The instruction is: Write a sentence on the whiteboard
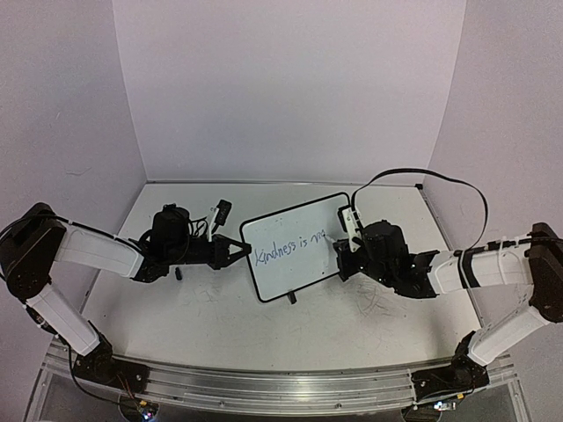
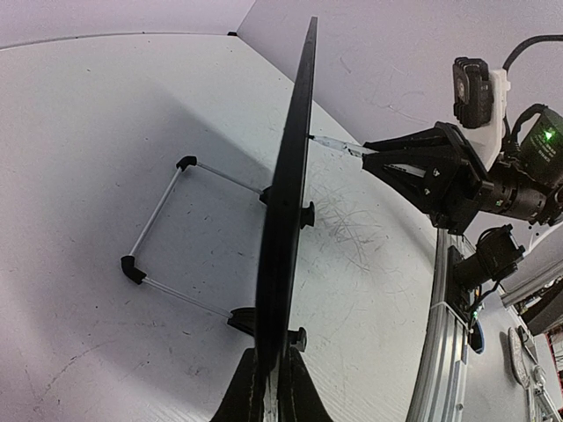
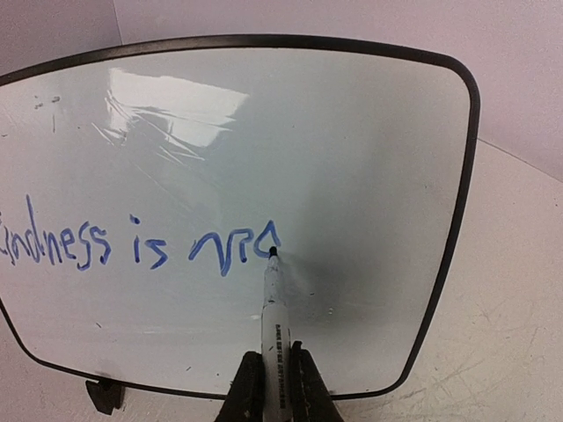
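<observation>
the right gripper is clamped on a white marker, whose tip touches the whiteboard at the end of the last blue stroke. the left gripper is closed on the board's left edge. the board stands near the middle of the table. the sentence so far reads "kindness is ma", climbing rightward in the top view. behind the board, its wire stand rests on the table.

Robot lab, bare walls, aluminium rail
</observation>
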